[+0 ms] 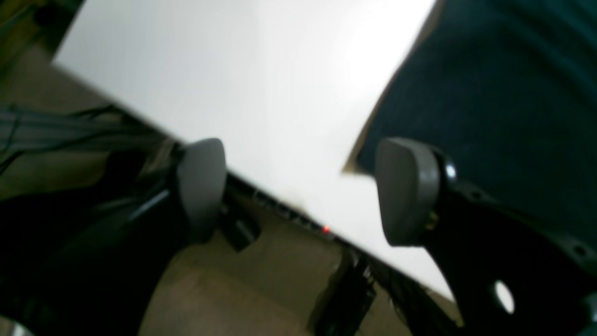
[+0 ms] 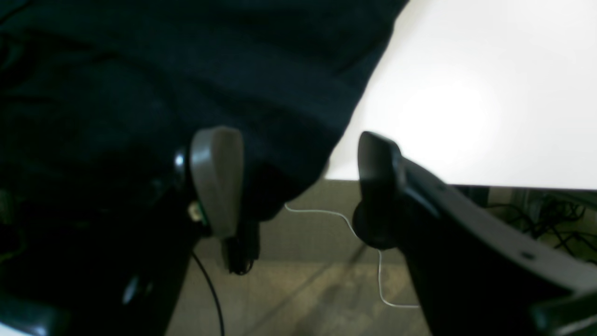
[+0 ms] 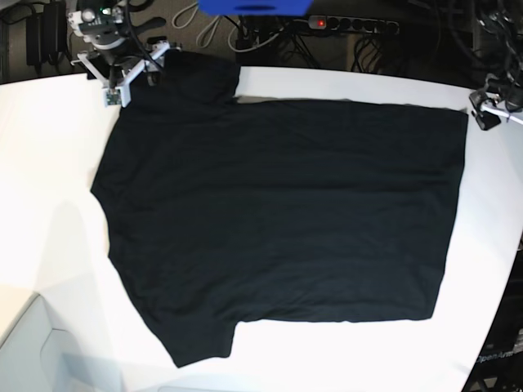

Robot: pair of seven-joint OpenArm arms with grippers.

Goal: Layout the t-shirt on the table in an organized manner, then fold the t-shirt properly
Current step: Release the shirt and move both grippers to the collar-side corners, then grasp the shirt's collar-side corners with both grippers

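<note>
The t-shirt (image 3: 278,220) is spread flat on the tabletop (image 3: 49,163), plain black side up, so that no print is seen; it covers most of the middle of the surface, with one sleeve reaching the far left corner and the other lying near the near edge, and the hem running down close to the right edge. The cloth is judged to be light, soft and limp: it is likely to sag and crease wherever it is lifted, and it is best taken by a pinch of two matching points on an edge, such as the hem corners or the shoulder seams, so that a straight fold line is kept. Only faint wrinkles are seen across the body, so the laying-out is judged largely done and the folding not yet begun. The right gripper (image 2: 298,186) is seen at the far left corner, at the sleeve; its jaws stand apart and nothing is held between them, the dark cloth lying just behind one pad at the tabletop's edge. The left gripper (image 1: 298,191) is seen at the far right corner, beside the hem corner, with its jaws likewise parted and empty above the tabletop's edge. No containers are visible in any view. Beyond the far edge, a power strip (image 3: 351,24) and loose cables are seen.
</note>
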